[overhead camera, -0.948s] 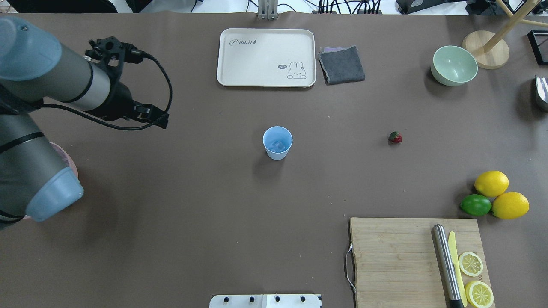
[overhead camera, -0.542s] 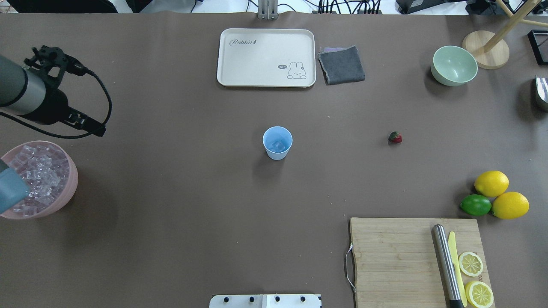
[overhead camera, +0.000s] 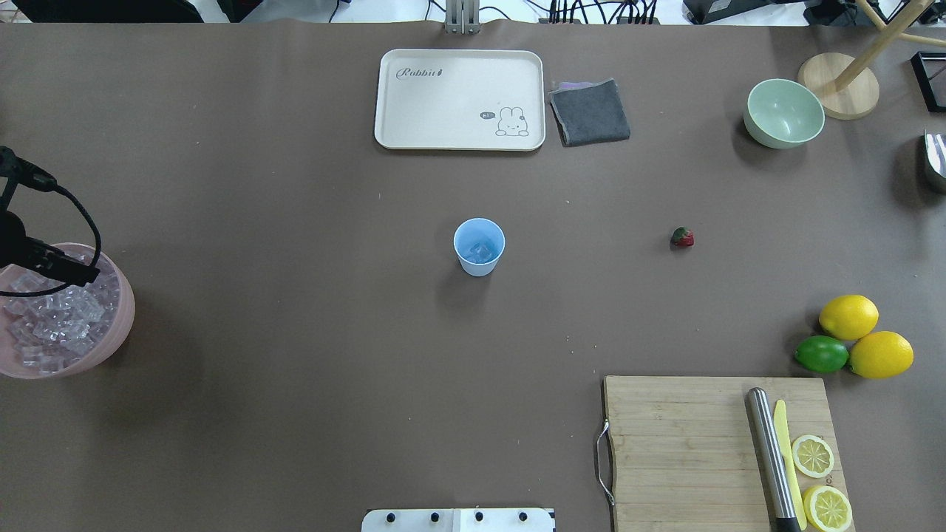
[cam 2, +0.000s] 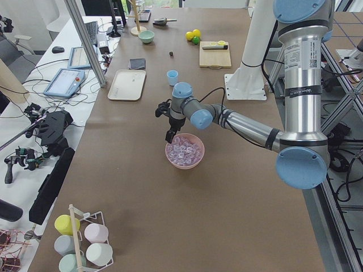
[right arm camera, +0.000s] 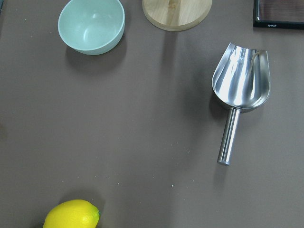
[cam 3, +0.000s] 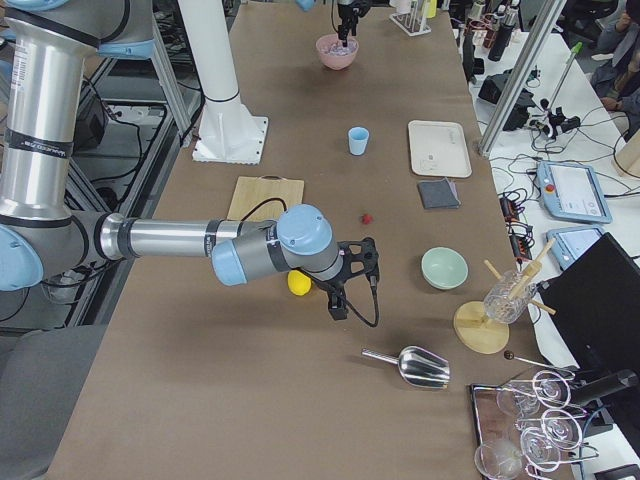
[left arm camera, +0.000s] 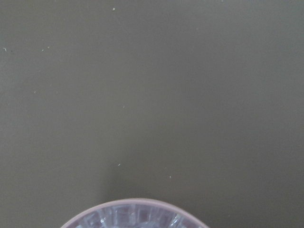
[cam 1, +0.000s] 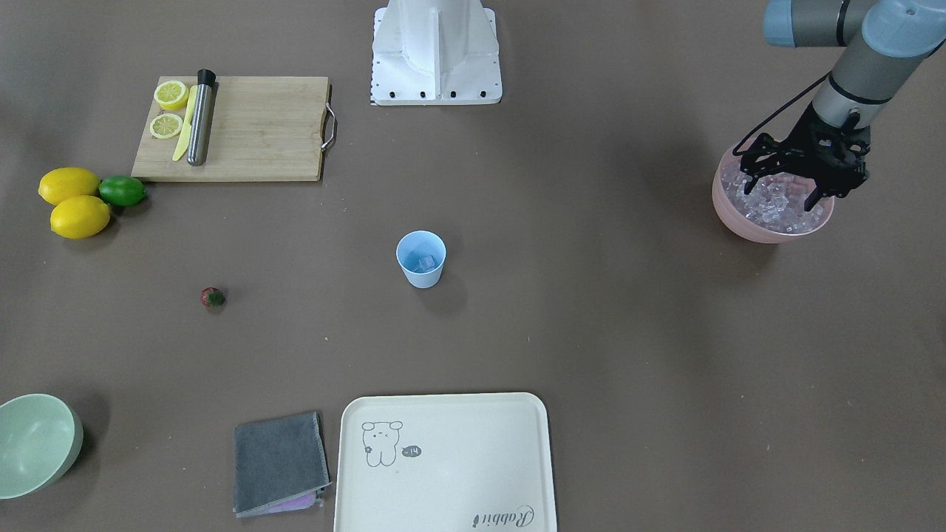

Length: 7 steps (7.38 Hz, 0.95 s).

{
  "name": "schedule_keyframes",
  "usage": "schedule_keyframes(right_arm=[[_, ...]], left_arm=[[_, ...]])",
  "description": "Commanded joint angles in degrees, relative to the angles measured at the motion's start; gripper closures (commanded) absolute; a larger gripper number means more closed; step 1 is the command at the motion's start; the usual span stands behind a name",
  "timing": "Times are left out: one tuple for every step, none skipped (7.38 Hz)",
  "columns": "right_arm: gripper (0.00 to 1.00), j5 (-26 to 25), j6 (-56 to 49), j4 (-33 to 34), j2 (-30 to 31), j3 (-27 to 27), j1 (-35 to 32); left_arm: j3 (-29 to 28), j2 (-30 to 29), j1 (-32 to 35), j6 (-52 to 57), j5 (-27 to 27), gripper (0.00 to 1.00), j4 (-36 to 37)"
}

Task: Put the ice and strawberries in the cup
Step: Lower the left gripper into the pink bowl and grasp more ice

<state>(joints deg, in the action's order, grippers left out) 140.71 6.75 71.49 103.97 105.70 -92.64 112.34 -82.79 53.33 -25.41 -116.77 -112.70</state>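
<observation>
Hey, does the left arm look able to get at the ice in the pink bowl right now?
Probably yes. The left pincer hangs open over the pink bowl, and the ice lies heaped and uncovered, with nothing visible between them.

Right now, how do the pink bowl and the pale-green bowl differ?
The pink bowl is heaped with ice; the pale-green bowl is empty. The pink bowl stands at the end of the table on the robot's left, the pale-green bowl toward the far right, beside a wooden stand. The left gripper hangs over the pink bowl, jaws apart; no gripper is over the pale-green bowl. Both are round and upright.
</observation>
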Motion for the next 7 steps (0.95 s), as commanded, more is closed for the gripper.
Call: schedule_keyframes(right_arm=[[0.0,0.0,-0.1,0.0,0.0,0.0,0.0],[0.0,0.0,-0.2,0.0,0.0,0.0,0.0],[0.0,0.0,-0.2,0.0,0.0,-0.1,0.0],[0.0,0.0,-0.2,0.0,0.0,0.0,0.0],[0.0,0.0,-0.2,0.0,0.0,0.0,0.0],[0.0,0.0,-0.2,0.0,0.0,0.0,0.0],[0.0,0.0,-0.2,0.0,0.0,0.0,0.0]], left_arm=[[-5.0,1.8,0.0,-0.3,-0.2,0.11,-7.9],[-5.6,1.8,-0.1,-0.6,-0.2,0.24,-8.8],[-5.6,1.7,-0.2,-0.6,-0.3,0.34,-8.9],[-5.4,1.6,-0.2,-0.6,-0.3,0.34,-8.9],[-5.4,1.6,-0.3,-0.7,-0.3,0.34,-8.9],[-5.5,1.5,-0.5,-0.8,-0.3,0.34,-8.9],[-5.6,1.4,-0.6,-0.8,-0.3,0.34,-8.9]])
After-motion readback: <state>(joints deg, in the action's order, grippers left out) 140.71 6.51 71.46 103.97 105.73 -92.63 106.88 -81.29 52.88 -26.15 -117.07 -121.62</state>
